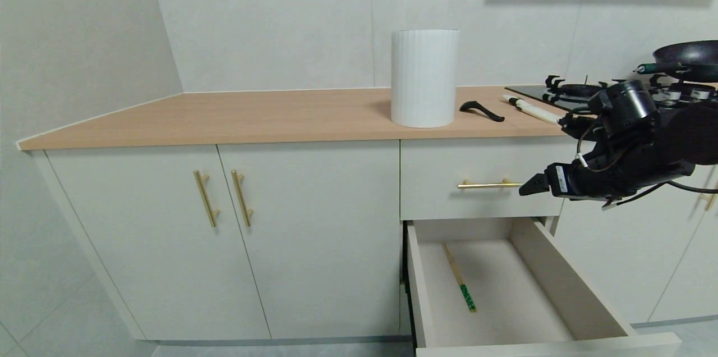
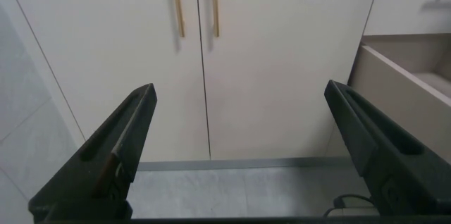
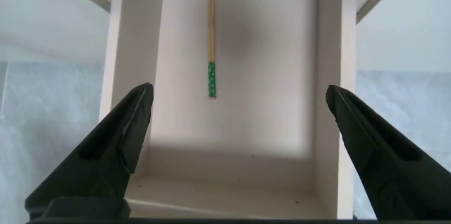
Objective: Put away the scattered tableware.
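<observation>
- Open white lower drawer (image 1: 564,284), at 5 o'clock in the head view: pulled well out from the cabinet front.
- Wooden chopstick with a green end (image 1: 460,284) (image 3: 211,48): lies lengthwise on the drawer floor, nearer the left wall, green end towards the front. One stick or a pair: cannot tell.
- Right claw (image 1: 528,185) (image 3: 239,160): above the open drawer, fingers apart, holding nothing, its tip beside the gold bar handle (image 1: 488,184) of the shut drawer above.
- Left claw (image 2: 239,153): fingers apart, empty, low, facing the white double cabinet doors (image 2: 282,62).
- Light wooden desk (image 1: 252,115): carries a white ribbed cylindrical container (image 1: 423,77), upright.
- Black curved utensil (image 1: 481,110): on the desk at 3 o'clock of the container, near it.
- White-handled utensil (image 1: 533,110): at 3 o'clock of the black one, apart from it.
- Black frying pan (image 1: 687,56): on the hob, at 2 o'clock of the container.
</observation>
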Motion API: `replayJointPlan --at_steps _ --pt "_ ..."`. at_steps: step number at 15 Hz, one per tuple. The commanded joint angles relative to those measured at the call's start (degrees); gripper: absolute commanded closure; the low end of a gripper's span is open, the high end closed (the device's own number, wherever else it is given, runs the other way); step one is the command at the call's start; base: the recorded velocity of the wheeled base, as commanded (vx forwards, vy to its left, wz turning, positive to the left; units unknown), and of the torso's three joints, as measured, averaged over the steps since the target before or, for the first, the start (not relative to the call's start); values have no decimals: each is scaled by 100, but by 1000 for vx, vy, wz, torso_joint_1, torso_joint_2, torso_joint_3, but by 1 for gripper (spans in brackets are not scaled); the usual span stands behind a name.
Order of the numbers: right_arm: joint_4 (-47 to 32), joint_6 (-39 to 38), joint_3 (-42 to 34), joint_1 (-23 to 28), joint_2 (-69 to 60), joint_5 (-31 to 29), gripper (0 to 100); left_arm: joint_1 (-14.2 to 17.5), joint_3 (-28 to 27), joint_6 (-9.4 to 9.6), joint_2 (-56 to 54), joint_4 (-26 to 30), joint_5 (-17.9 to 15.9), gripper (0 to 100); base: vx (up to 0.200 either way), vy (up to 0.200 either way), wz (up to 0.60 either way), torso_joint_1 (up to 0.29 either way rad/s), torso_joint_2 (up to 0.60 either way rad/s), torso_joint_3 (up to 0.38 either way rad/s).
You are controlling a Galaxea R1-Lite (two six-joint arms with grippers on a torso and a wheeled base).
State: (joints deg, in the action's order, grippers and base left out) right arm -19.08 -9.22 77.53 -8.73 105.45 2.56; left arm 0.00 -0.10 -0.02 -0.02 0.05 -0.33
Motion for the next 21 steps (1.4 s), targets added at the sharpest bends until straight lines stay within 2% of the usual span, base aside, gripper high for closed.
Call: replayJointPlan --at_steps 1,5,13,17,21 --pt "1 -1 -10 -15 -24 -1 0 0 1 -6 2 4 -2 0 0 0 0 183 -119 -17" --pt "1 -1 -19 -24 2 -1 0 0 1 -6 2 4 -2 0 0 0 0 248 -149 -170" --pt "124 8 -116 -32 -16 -1 0 0 1 2 2 4 -2 0 0 0 0 215 -556 -210" --pt "1003 280 -493 -32 46 -27 0 0 1 -6 2 4 7 0 0 0 0 64 -88 -46" --pt "2541 377 -265 3 819 25 0 0 1 -6 2 4 -2 0 0 0 0 0 0 0"
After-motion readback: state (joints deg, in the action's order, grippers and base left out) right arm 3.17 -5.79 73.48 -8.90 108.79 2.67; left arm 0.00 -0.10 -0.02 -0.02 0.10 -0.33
